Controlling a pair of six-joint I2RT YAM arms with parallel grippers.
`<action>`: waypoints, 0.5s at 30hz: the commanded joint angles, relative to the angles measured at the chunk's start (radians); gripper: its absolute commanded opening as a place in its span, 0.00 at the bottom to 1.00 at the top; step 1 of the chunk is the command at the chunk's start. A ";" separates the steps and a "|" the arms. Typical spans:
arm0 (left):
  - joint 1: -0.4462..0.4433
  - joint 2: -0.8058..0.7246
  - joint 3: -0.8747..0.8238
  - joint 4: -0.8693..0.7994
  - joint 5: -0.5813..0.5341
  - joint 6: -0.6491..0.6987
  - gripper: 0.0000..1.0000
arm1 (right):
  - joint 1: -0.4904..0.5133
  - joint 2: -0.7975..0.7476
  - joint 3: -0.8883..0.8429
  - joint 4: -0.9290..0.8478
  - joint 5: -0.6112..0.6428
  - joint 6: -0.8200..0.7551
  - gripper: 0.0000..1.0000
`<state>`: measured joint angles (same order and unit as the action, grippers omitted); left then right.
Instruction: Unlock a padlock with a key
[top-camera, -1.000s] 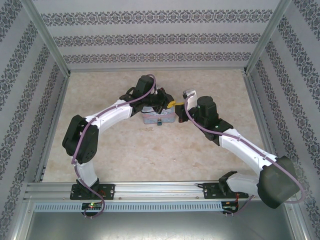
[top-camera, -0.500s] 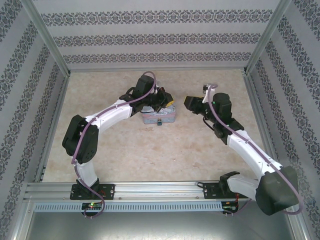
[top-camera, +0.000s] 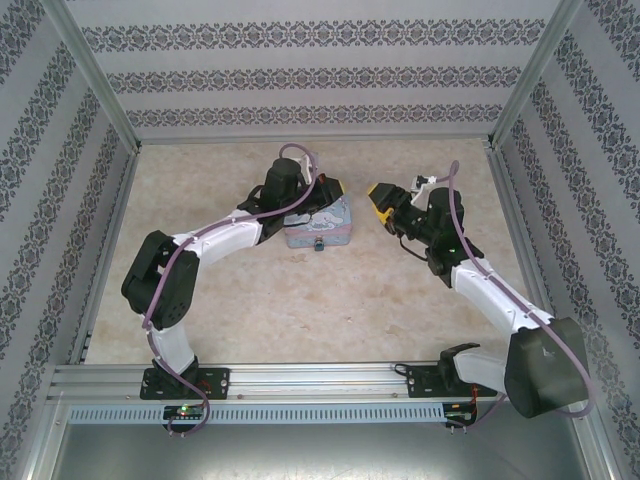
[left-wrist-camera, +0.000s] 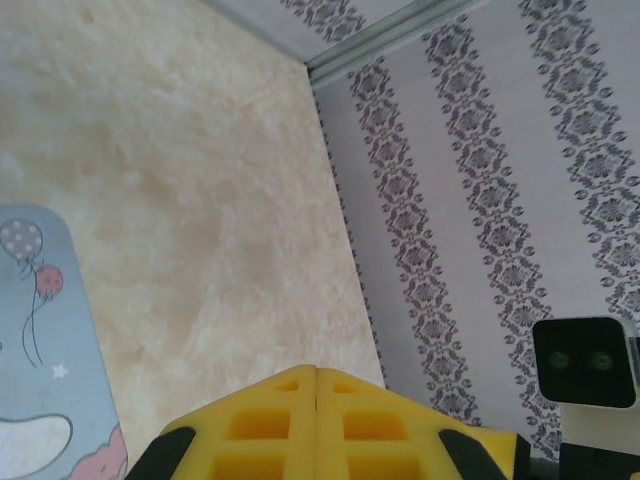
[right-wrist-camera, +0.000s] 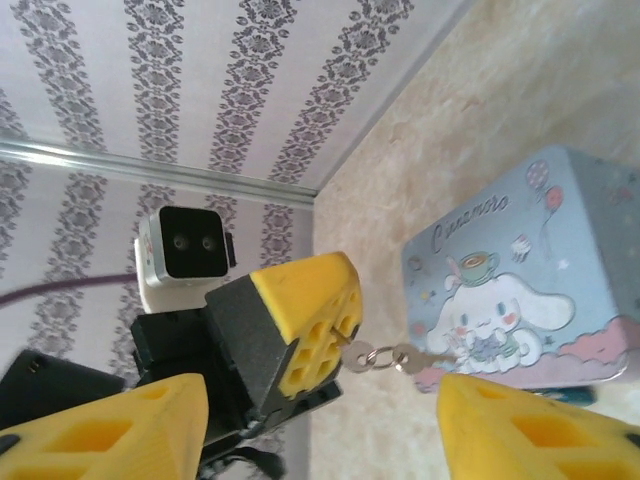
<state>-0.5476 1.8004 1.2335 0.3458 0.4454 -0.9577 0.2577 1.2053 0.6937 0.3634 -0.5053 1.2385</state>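
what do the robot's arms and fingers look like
Both arms have white links between bulky black joints, the left arm and right arm alike. A purple cable runs along each. The fingers are yellow blocks with square recesses.

White-shelled arms (top-camera: 215, 240), black joints (top-camera: 160, 280), purple cables (top-camera: 150, 305), yellow finger pads (left-wrist-camera: 300, 425) (square cut-outs)

Pale sandy table (top-camera: 300, 300) with soft blotches like stone, flat all the way across. Toward the far middle, one small light-blue tin box (top-camera: 325, 222), sitting flat with its lid on top and closed, a white cartoon puppy, balloons and pink clouds painted on the lid. Down at the foot of the box's near wall, a tiny dark padlock (top-camera: 318, 243), too small to tell if touching the table.
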 joint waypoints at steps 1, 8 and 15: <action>0.010 -0.047 -0.046 0.233 -0.074 -0.023 0.00 | 0.027 0.011 -0.024 0.121 0.001 0.204 0.64; 0.001 -0.035 -0.085 0.373 -0.132 -0.113 0.00 | 0.091 0.084 -0.056 0.297 0.099 0.424 0.64; -0.019 -0.020 -0.100 0.431 -0.148 -0.152 0.00 | 0.146 0.191 -0.039 0.464 0.173 0.523 0.62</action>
<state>-0.5518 1.7962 1.1538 0.6785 0.3172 -1.0756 0.3885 1.3628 0.6472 0.6834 -0.3908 1.6798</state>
